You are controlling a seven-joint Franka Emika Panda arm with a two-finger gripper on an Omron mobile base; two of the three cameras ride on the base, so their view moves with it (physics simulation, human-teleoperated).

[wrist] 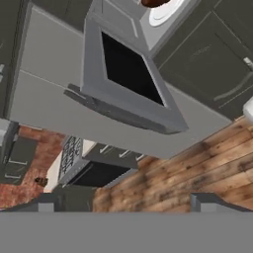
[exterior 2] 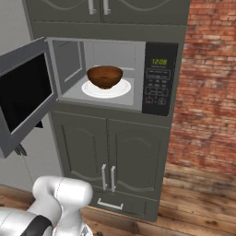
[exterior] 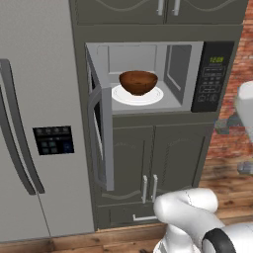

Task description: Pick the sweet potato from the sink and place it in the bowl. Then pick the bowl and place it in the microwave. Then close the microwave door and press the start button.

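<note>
Now down to shutting the microwave door (exterior 2: pixel 25 92) — swung wide on its left hinge, handle (exterior: pixel 96 138) toward the fridge (exterior: pixel 34 123). Bowl (exterior: pixel 138 82) already sits on the white turntable plate (exterior: pixel 123 96) inside the microwave (exterior 2: pixel 110 73); sweet potato not discernible inside it. Pincer (wrist: pixel 126 202) spread open, gripping nothing, aimed down toward the door's handle edge. Best to press on the outer face near the handle edge — far from the hinge — and sweep steadily until latched, clear of the keypad (exterior 2: pixel 159 78).

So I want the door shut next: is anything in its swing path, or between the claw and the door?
Nothing visible. The bowl sits fully inside the microwave, and the open claw faces the microwave door across clear space.
</note>
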